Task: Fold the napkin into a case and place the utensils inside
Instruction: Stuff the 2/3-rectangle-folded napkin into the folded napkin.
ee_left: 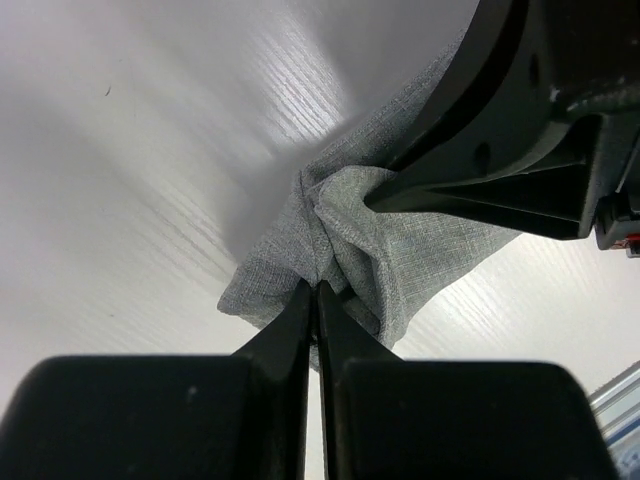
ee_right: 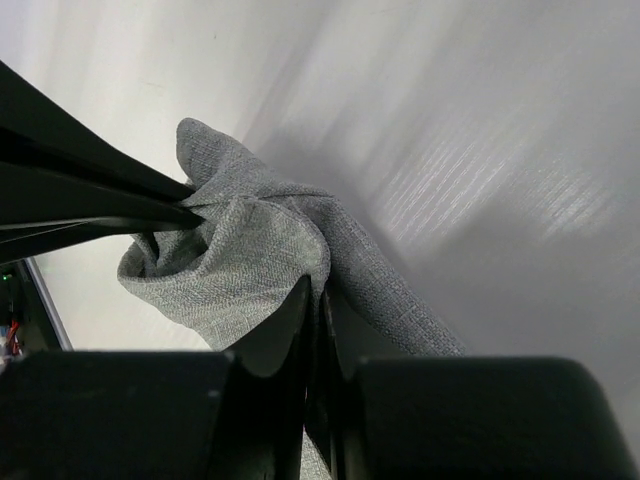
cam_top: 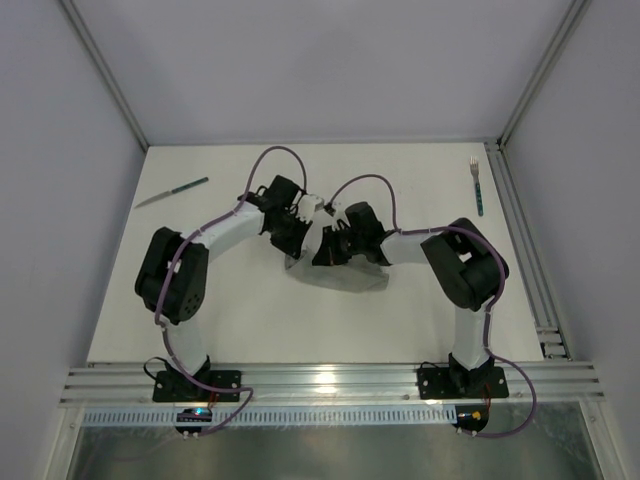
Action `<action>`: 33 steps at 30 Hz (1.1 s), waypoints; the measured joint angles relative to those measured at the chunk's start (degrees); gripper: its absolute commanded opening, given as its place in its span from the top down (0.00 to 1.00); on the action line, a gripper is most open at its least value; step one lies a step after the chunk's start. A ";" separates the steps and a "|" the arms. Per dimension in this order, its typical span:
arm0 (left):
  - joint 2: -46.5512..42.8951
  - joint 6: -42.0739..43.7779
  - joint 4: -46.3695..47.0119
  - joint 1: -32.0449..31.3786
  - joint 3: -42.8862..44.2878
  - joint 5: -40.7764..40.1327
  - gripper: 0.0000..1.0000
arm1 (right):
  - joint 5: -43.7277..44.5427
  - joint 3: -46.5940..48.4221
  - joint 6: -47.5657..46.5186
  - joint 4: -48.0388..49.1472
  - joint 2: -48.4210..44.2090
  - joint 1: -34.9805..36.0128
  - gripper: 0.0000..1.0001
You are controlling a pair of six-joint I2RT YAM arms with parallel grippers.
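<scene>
The grey napkin [cam_top: 347,275] lies bunched and partly lifted at the table's middle, with both grippers meeting over it. My left gripper [ee_left: 316,287] is shut, pinching a fold of the napkin [ee_left: 400,250] between its tips. Coming in from the opposite side, my right gripper [ee_right: 322,290] is shut on another fold of the napkin [ee_right: 240,250]. The two grips are close together, left gripper [cam_top: 308,238] beside right gripper [cam_top: 326,250]. The knife [cam_top: 172,192] lies at the far left and the fork [cam_top: 477,185] at the far right, both apart from the cloth. No case shape shows.
An aluminium rail [cam_top: 525,235] runs along the table's right side, close to the fork. Another rail [cam_top: 330,380] crosses the near edge by the arm bases. White walls enclose the table at the left, back and right.
</scene>
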 measured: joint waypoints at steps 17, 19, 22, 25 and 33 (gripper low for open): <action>-0.26 -1.46 0.04 0.83 -0.92 1.07 1.00 | 3.67 2.80 -5.22 -10.62 -4.83 0.02 0.54; -0.24 -1.49 0.02 0.92 -1.07 0.87 1.00 | 4.85 2.80 -5.42 -10.95 -6.23 0.15 0.54; -0.07 -1.55 0.07 0.94 -1.07 0.76 1.00 | 6.56 2.80 -5.18 -10.49 -7.72 0.76 0.54; 0.33 -1.66 0.02 0.94 -1.07 0.66 1.00 | 8.98 2.47 -3.45 -9.05 -7.89 2.51 0.56; 0.63 -1.77 0.00 0.98 -1.05 0.28 1.00 | 14.91 -5.75 0.79 -2.25 -15.26 4.46 0.84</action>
